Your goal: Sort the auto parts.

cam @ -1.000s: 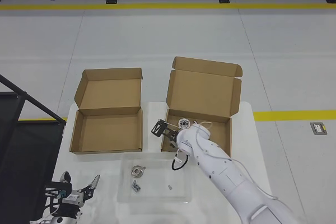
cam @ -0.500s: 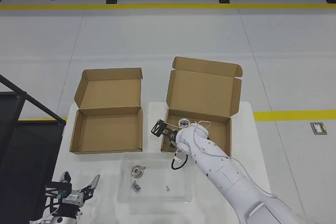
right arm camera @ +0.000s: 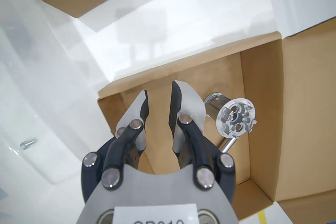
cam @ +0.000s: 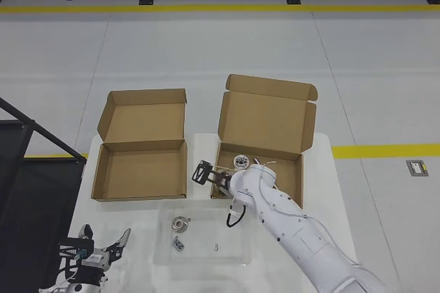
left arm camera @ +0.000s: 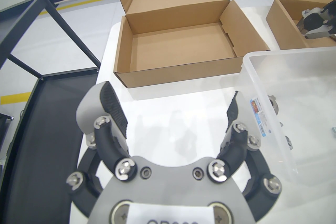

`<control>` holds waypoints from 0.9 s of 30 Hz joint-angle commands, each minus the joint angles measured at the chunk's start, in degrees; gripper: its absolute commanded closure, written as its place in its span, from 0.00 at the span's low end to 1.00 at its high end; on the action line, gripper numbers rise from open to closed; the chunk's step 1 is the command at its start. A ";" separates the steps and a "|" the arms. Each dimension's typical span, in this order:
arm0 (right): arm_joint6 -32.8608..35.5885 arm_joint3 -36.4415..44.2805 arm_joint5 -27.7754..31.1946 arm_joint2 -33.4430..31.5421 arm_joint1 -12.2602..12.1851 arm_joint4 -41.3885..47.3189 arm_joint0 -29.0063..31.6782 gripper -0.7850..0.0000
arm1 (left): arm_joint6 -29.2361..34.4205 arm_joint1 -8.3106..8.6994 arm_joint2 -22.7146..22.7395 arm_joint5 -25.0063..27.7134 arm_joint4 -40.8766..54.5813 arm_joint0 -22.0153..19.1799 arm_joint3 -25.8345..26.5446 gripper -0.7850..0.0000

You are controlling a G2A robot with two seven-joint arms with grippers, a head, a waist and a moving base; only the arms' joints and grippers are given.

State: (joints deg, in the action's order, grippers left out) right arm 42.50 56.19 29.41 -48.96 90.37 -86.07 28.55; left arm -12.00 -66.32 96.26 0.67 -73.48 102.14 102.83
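Auto parts (cam: 180,222) lie in two of three containers on a white surface (cam: 202,150). At the far left, the left-hand cardboard box (cam: 139,176) stands with its lid flap folded back and its bare cardboard floor showing. Just beside it, across a narrow strip of surface, the right-hand cardboard box (cam: 282,172) is also open and holds a round silver part (cam: 240,160) with a slotted face, standing upright near the box's back wall. Nearer the robot, in front of both boxes, a clear plastic bin (cam: 198,212) carries three pieces, the first two close together: a ring-shaped metal part (cam: 180,222), a small grey part (cam: 177,244) and a small bolt (cam: 215,247).

The right end effector (cam: 200,173) hovers at the left edge of the right-hand box, between the two boxes, its fingers (right arm camera: 183,96) slightly parted with nothing between them. The left end effector (left arm camera: 170,96) hangs over the near left corner of the surface, beside the bin's rim, its fingers (left arm camera: 110,101) spread wide and holding nothing.
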 commanded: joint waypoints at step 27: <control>3.79 14.35 28.58 12.85 -6.56 -0.71 6.45 0.69 | 0.00 0.00 0.00 0.00 0.00 0.00 0.00 0.00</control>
State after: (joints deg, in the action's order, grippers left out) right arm 46.29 70.79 58.00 -36.87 83.91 -87.18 35.39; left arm -12.00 -66.32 96.26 0.67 -73.48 102.14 102.83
